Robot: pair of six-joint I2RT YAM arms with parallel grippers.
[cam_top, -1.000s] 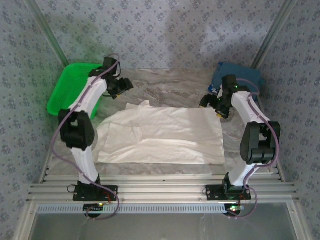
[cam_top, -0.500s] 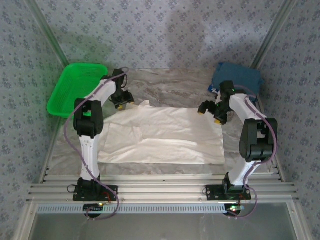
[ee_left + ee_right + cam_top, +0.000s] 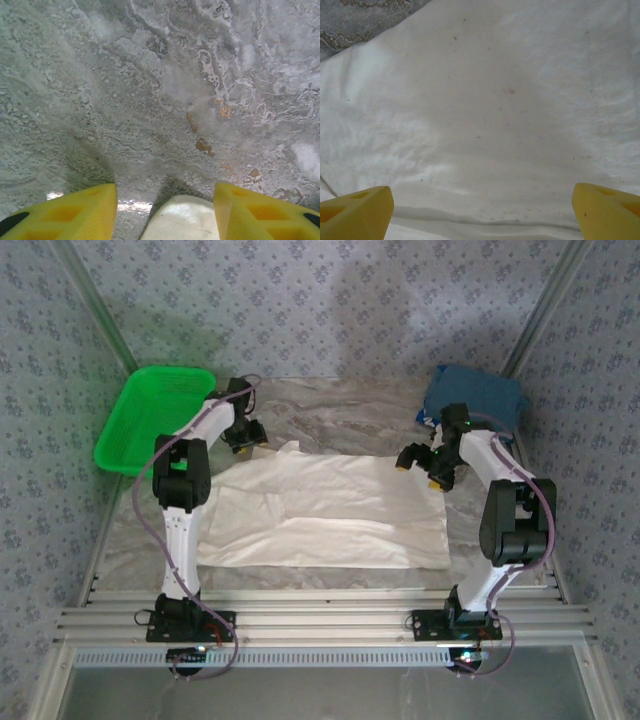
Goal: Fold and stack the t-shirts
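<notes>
A: Where is the cream-white t-shirt (image 3: 330, 510) found, and why is it placed so?

B: It is spread flat across the middle of the worktop (image 3: 350, 410), with part of it seemingly doubled over. It is judged to be laid out like this so that its far edge can be reached from both sides at once. The dark blue t-shirt (image 3: 475, 395) is folded at the far right corner, well apart. It is probably parked there to keep the folding area free. The green basket (image 3: 150, 415) is set at the far left, beside the cloth but not touching it.

A: How are the 2 grippers held?

B: The left gripper (image 3: 245, 437) is placed at the shirt's far left corner. In the left wrist view its jaws are seen apart, with a tip of cream cloth lying between them, not yet pinched. The right gripper (image 3: 420, 462) is held at the far right corner. Its jaws are spread wide over plain cream fabric and nothing is gripped. The mirrored placement suggests that both far corners are to be taken together for a fold toward the near edge.

A: Can any brand, label or writing be read?

B: None can be read. The cream cloth is shown plain side up, and no lettering can be made out on the blue shirt, the basket or the arms.
</notes>
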